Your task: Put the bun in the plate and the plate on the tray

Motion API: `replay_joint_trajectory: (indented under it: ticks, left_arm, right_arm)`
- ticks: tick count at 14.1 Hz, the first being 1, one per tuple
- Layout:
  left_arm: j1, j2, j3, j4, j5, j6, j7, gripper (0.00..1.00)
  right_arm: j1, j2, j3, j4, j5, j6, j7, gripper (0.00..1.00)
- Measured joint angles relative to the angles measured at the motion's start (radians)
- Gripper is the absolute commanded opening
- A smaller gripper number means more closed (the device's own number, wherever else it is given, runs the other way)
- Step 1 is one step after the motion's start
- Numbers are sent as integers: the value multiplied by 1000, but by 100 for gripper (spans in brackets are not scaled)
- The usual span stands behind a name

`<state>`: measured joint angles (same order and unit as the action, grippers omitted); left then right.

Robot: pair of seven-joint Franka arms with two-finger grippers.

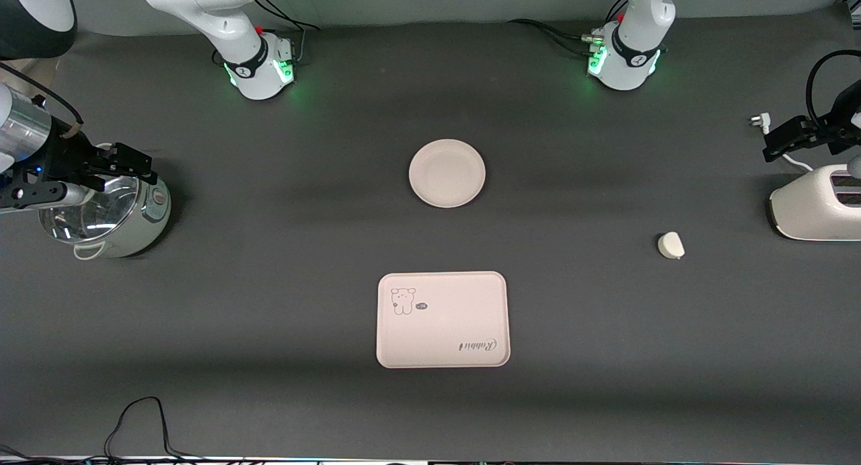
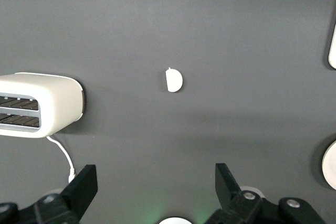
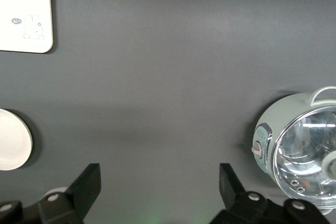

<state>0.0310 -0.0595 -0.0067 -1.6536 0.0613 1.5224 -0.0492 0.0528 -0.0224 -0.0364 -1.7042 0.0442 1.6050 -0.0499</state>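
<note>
The round cream plate (image 1: 446, 173) lies bare at mid-table. The pink-cream tray (image 1: 442, 319) with the bear drawing lies nearer the front camera than the plate, with nothing on it. The small white bun (image 1: 670, 245) lies on the table toward the left arm's end, beside the toaster. My left gripper (image 1: 773, 142) hangs open and empty over the table by the toaster. Its wrist view shows the bun (image 2: 174, 80) well ahead of the open gripper (image 2: 156, 184). My right gripper (image 1: 142, 167) is open and empty over the pot. Its wrist view shows the gripper (image 3: 160, 184), the tray (image 3: 25, 11) and the plate (image 3: 13, 139).
A white toaster (image 1: 817, 209) with its cord and plug stands at the left arm's end of the table and shows in the left wrist view (image 2: 39, 104). A pale green pot with a glass lid (image 1: 107, 216) stands at the right arm's end. A black cable lies at the table's front edge.
</note>
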Motion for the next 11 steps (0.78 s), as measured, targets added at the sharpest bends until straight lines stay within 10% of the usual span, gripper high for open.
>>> replay_joint_trajectory:
  ticks: [11]
  left_arm:
    - [7, 151, 7, -92, -23, 80, 14, 100]
  right_arm:
    - [2, 1, 19, -63, 0, 10, 0, 100]
